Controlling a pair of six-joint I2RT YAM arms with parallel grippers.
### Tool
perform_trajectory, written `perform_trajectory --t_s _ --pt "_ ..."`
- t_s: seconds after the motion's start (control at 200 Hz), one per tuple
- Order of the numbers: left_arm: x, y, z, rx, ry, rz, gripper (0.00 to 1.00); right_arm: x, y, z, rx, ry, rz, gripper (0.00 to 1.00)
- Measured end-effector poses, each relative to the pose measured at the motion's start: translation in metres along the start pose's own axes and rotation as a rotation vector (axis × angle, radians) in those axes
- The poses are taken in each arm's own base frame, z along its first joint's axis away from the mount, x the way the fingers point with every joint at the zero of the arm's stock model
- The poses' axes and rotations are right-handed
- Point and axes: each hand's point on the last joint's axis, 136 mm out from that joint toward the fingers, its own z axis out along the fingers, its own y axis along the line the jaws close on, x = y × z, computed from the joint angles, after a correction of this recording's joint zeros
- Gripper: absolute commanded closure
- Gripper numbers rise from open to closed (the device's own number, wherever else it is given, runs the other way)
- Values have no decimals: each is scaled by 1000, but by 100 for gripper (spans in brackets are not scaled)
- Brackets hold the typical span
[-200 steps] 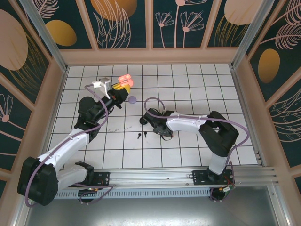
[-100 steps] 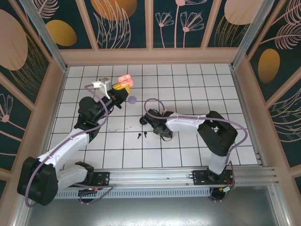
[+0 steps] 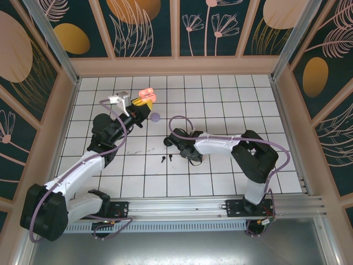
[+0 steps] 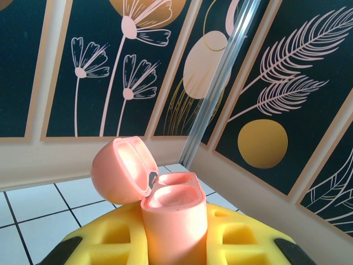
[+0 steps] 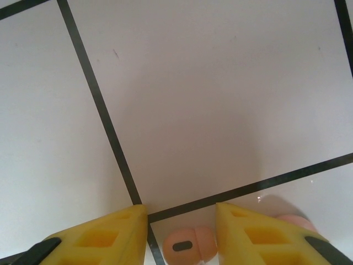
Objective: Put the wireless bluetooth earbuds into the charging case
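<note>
A salmon-pink charging case [image 4: 174, 221] stands upright with its lid [image 4: 121, 171] swung open and both wells empty. My left gripper [image 3: 141, 104] is shut on it between yellow fingers [image 4: 248, 237], holding it above the far-left tiles, where it shows as the pink case [image 3: 146, 95]. My right gripper [image 5: 181, 208] is down at the tile floor, open, with its jaws either side of a salmon-pink earbud [image 5: 190, 246] lying on a grid line. A second pink piece [image 5: 298, 222] peeks from behind the right finger. Two black earbuds [image 3: 167, 159] lie just left of my right gripper [image 3: 193, 158].
A small round lilac object [image 3: 155, 116] lies on the tiles right of the left gripper. A dark object [image 3: 167, 142] sits beside the right wrist. Peach walls with patterned panels [image 3: 176, 66] enclose the floor on three sides.
The right arm has shifted very slightly over its spot. The left arm and the pink case have stayed still.
</note>
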Motion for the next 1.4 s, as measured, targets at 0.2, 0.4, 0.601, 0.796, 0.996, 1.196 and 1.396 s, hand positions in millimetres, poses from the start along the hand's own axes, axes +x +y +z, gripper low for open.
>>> perform_trajectory --t_s 0.2,0.4,0.601,0.796,0.996,1.196,1.396 --pt "0 0 -1 -2 -2 -5 100 0 1 0 -3 -9 4 69" --pt "-3 0 -1 -8 -10 -5 100 1 2 -1 -5 -18 8 73" --pt "-3 1 -2 -10 -12 -4 100 0 3 -3 -14 -31 8 74" --pt "-4 -1 -2 -5 -13 -2 100 -9 9 -24 -84 -76 22 74" --pt "-5 -7 -1 26 -6 19 100 -39 20 -71 -213 -190 59 75" --pt "-16 -18 2 66 -14 78 100 -78 23 -125 -342 -332 65 74" --pt "-32 -28 8 91 -31 143 100 -129 24 -195 -503 -508 75 75"
